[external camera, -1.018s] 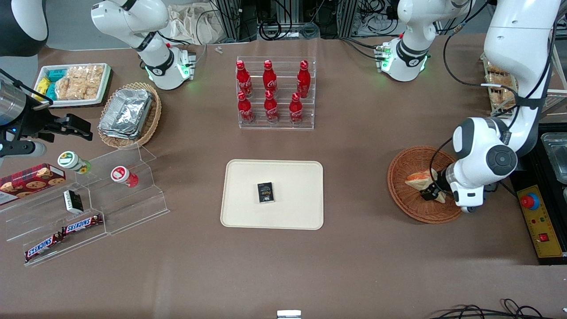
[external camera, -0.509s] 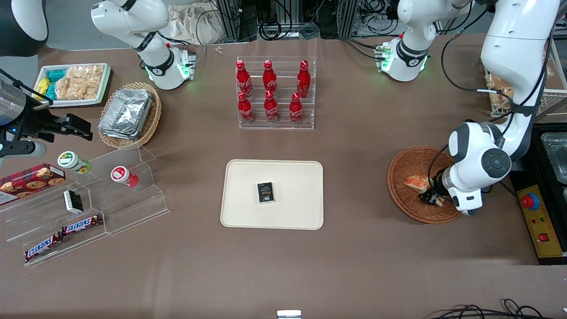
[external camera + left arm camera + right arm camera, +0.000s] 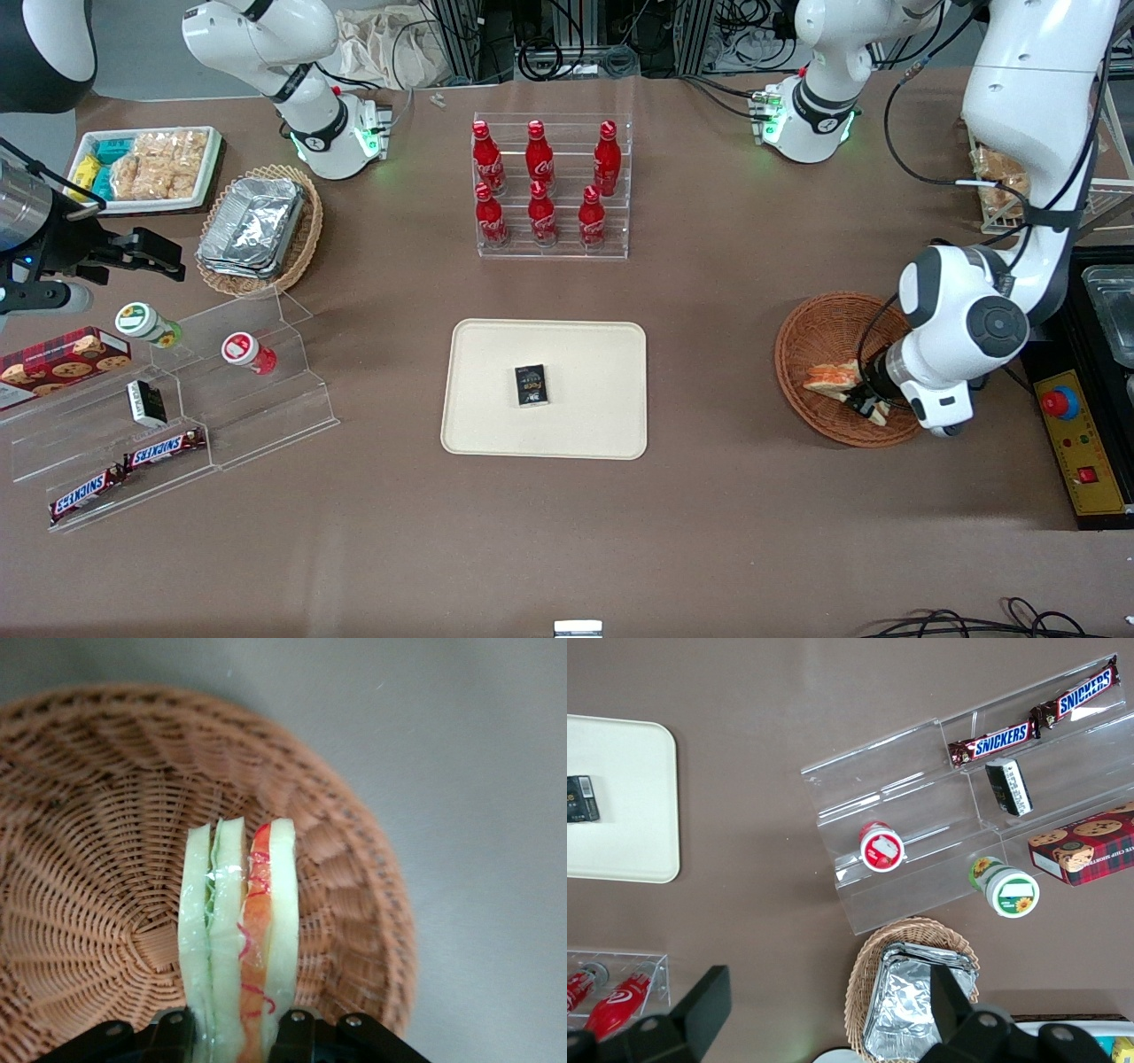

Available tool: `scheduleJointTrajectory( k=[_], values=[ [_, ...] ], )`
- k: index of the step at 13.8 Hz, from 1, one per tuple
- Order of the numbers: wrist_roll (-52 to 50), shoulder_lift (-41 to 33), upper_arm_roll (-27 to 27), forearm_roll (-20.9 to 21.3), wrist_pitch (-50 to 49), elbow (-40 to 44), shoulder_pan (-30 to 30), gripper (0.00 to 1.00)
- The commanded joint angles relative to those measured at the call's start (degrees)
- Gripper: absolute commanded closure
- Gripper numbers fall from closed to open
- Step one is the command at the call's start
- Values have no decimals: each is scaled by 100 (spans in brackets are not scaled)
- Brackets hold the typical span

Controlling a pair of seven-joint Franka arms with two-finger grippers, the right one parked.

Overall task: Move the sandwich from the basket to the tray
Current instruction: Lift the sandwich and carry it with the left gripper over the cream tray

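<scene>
The sandwich (image 3: pixel 831 377), a wrapped white-bread wedge with orange-red and green filling, is gripped by my left gripper (image 3: pixel 861 396) over the round reddish-brown wicker basket (image 3: pixel 811 332) at the working arm's end of the table. In the left wrist view the sandwich (image 3: pixel 239 930) stands on edge between the two black fingers (image 3: pixel 306 1036), which are closed on its sides, with the basket (image 3: pixel 89 815) below it. The cream-beige tray (image 3: pixel 585 354) lies mid-table with a small black box (image 3: pixel 531 385) on it.
A clear rack of red cola bottles (image 3: pixel 549 186) stands farther from the camera than the tray. Toward the parked arm's end are a tan basket with foil containers (image 3: pixel 257 229), a white snack tray (image 3: pixel 146 168) and a clear stepped stand with snacks (image 3: pixel 177 416).
My left gripper has closed on the sandwich and drawn it slightly nearer the camera; the wrist has shifted a little.
</scene>
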Motion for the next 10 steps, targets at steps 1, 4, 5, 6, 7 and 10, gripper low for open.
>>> scheduleJointTrajectory(
  k=[1,4,5,6,7,10],
  values=[
    [225,-166,-274,103,-1728,1200,-42,100],
    [839,-69,-425,85,-3445,2731,-287,100],
    [1225,-69,-425,76,-3798,2987,-462,100],
    [1629,-69,-433,76,-4027,3138,-664,100],
    [1920,-51,-434,76,-4082,3200,-944,100],
    [1819,343,-425,85,-4083,3394,-1902,100]
  ],
)
